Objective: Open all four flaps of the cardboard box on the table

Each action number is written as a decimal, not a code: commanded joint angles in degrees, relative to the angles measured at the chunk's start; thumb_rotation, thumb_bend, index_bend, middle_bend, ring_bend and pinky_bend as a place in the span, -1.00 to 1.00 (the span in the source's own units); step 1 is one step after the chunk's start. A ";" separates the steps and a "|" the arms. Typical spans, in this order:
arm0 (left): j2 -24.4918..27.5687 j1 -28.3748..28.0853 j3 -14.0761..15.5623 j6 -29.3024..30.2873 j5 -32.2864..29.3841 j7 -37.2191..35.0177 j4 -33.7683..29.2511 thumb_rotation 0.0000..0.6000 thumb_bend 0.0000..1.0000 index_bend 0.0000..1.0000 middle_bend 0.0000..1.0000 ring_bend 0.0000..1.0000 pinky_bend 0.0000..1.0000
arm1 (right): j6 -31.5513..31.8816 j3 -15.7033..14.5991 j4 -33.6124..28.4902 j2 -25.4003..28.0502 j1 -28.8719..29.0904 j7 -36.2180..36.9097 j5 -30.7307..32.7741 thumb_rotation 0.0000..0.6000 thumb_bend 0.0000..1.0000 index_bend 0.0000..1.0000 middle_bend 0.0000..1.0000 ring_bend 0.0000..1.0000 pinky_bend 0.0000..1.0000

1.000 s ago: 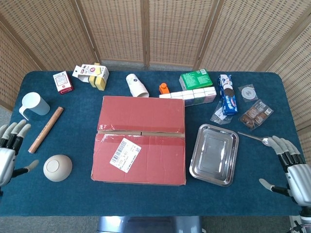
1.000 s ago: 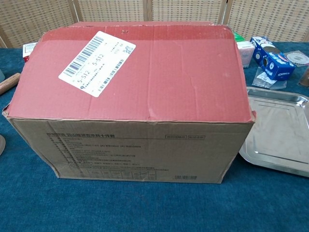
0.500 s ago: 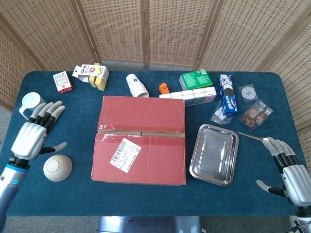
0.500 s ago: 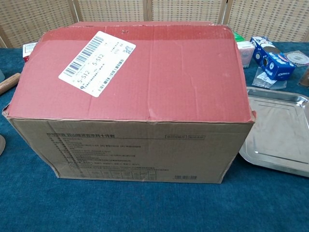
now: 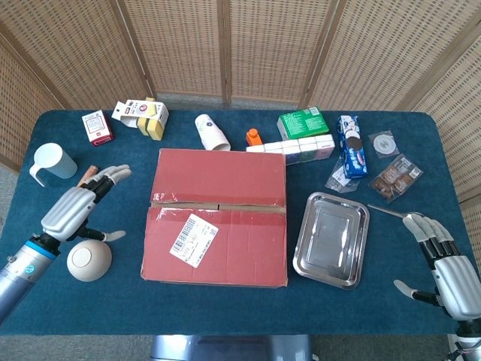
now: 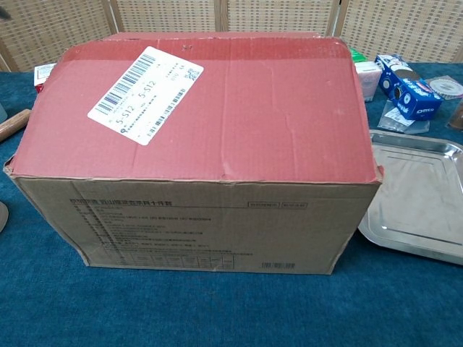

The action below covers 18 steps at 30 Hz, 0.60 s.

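Hovering left of the cardboard box (image 5: 218,218), left hand (image 5: 75,210) splays open.

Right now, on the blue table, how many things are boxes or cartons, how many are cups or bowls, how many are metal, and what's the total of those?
Boxes or cartons: 5 — red-topped cardboard box, green carton, small red-and-white box, white-and-yellow box, blue Oreo box
Cups or bowls: 3 — pale blue cup, white paper cup, beige bowl
Metal: 2 — steel tray, spoon
Total: 10
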 commanded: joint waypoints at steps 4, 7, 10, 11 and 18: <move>7.45 -5.96 1.44 -8.66 4.10 -15.26 -4.63 1.00 -0.71 -1.00 -1.00 -1.00 -0.59 | -0.30 -0.15 -0.29 -0.31 0.15 -0.83 -0.24 1.00 -1.00 -1.00 -1.00 -1.00 -1.00; 7.35 -7.69 1.40 -10.18 4.14 -18.66 -4.89 1.00 -0.71 -1.00 -1.00 -1.00 -0.59 | -0.28 -0.19 -0.42 -0.31 0.17 -0.98 -0.32 1.00 -1.00 -1.00 -1.00 -1.00 -1.00; 6.92 -9.47 1.64 -12.27 4.07 -21.58 -4.91 1.00 -0.71 -1.00 -1.00 -1.00 -0.59 | -0.20 -0.21 -0.42 -0.27 0.17 -0.81 -0.31 1.00 -1.00 -1.00 -1.00 -1.00 -1.00; 6.66 -9.94 1.67 -12.71 3.98 -22.52 -4.92 1.00 -0.71 -1.00 -1.00 -1.00 -0.59 | -0.20 -0.21 -0.41 -0.24 0.18 -0.73 -0.29 1.00 -1.00 -1.00 -1.00 -1.00 -1.00; 5.26 -12.02 2.44 -13.98 4.68 -26.83 -4.77 1.00 -0.71 -1.00 -1.00 -1.00 -0.59 | 0.00 -0.14 -0.40 -0.02 0.21 -0.14 -0.16 1.00 -1.00 -1.00 -1.00 -1.00 -1.00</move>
